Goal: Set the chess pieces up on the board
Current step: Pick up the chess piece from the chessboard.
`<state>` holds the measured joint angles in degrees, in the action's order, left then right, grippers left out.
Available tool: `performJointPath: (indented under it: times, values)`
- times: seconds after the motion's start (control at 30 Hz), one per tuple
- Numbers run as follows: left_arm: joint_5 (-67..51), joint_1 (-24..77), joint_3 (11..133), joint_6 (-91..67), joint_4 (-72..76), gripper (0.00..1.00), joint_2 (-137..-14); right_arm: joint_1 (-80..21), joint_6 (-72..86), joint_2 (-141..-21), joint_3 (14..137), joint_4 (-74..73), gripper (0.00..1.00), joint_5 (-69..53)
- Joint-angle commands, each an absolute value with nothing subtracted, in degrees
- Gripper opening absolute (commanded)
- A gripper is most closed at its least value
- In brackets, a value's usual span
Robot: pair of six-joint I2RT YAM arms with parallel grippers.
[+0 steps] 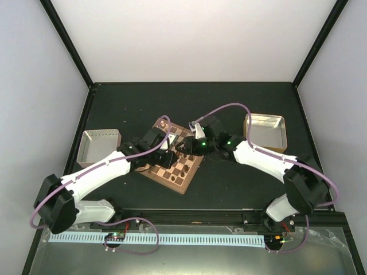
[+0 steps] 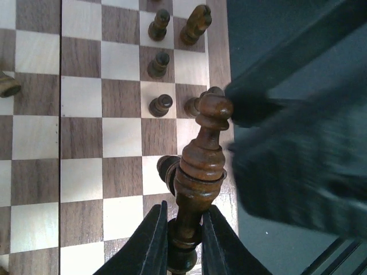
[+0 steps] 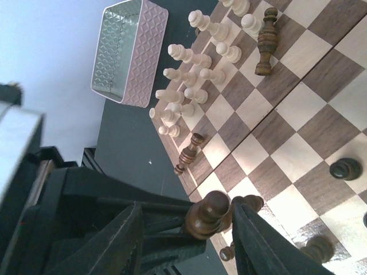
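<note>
The board (image 1: 184, 179) lies tilted at the table's middle, and both grippers meet over it. My left gripper (image 2: 183, 240) is shut on the lower stem of a tall dark brown piece (image 2: 202, 166), which sticks out over the board's (image 2: 80, 137) right border. The right gripper (image 3: 189, 240) stands open around that piece's rounded head (image 3: 209, 215), with a clear gap on its left side. In the left wrist view it is a blurred dark mass (image 2: 298, 143). Several pale chess pieces (image 3: 189, 86) stand in rows along one board edge. Dark pawns (image 2: 160, 105) stand near the other edge.
A dark piece (image 3: 189, 152) lies on its side by the board's border, and another (image 2: 166, 169) lies under the held one. One tall dark piece (image 3: 266, 40) lies on its side near the pale pieces. A pale basket (image 1: 100, 146) sits left of the board and a tray (image 1: 265, 132) right of it.
</note>
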<state>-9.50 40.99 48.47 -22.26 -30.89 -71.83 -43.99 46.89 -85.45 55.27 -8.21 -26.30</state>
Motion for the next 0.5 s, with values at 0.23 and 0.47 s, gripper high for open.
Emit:
performJointPath:
  times: [0.23,0.47]
  values:
    - [-9.12,38.86,43.72,-22.24,-25.64,0.02,-66.25,-43.4,46.72,-91.44,60.68,-7.07,0.22,-32.49]
    - [-9.05,38.45,43.59,-22.5,-25.67,0.01,-65.36,-43.39,45.94,-93.21,61.53,-7.62,0.22,-35.04]
